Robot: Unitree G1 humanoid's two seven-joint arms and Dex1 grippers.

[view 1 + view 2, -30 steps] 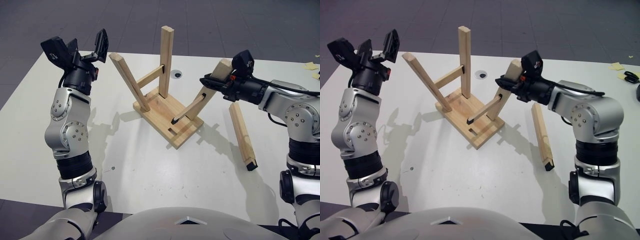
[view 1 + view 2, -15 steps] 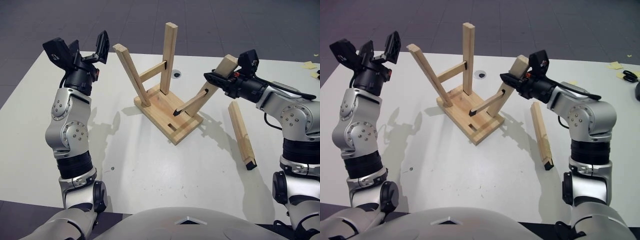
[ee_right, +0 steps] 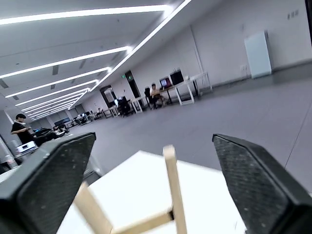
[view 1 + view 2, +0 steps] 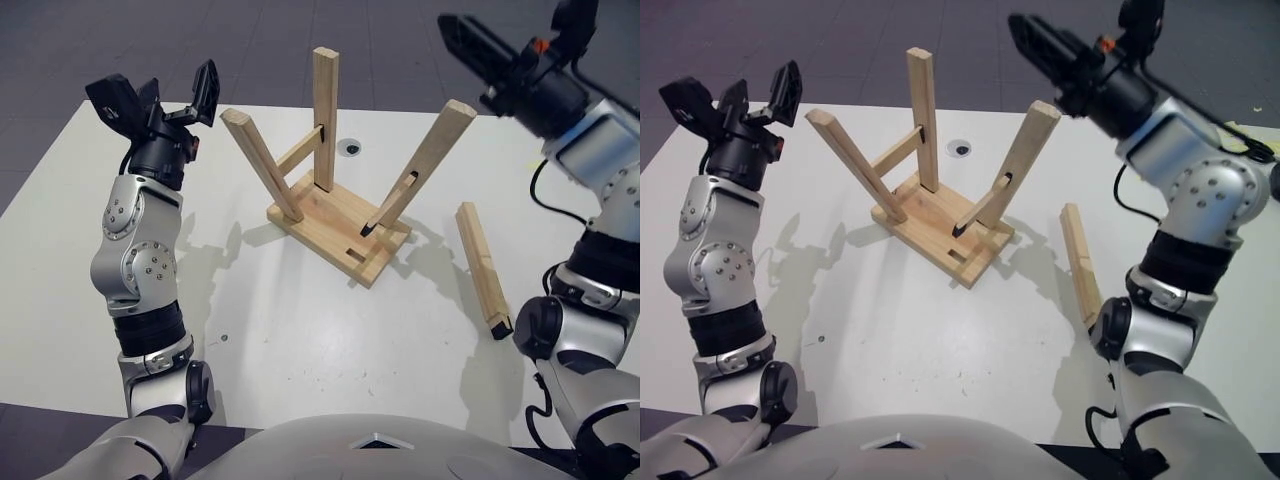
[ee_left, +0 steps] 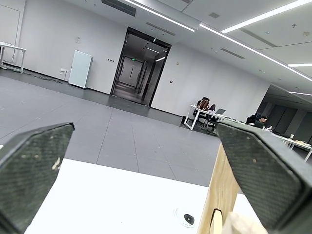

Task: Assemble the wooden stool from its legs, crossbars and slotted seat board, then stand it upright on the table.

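Observation:
The slotted seat board lies flat on the white table with three legs sticking up from it. The left leg leans left, the middle leg stands upright, and a crossbar joins them. The right leg leans right, with a short crossbar jutting out above the board. A fourth leg lies loose on the table to the right. My left gripper is open, held high to the left of the stool. My right gripper is open, high above and right of the right leg, holding nothing.
A round grommet hole sits in the table behind the stool. Bare tabletop stretches in front of the seat board and to its left. The left wrist view catches the top of a leg between its fingers, farther off.
My right gripper has let go of the right leg's top and risen up and away, now open. The stool has shifted slightly and stands by itself. The left arm has stayed still.

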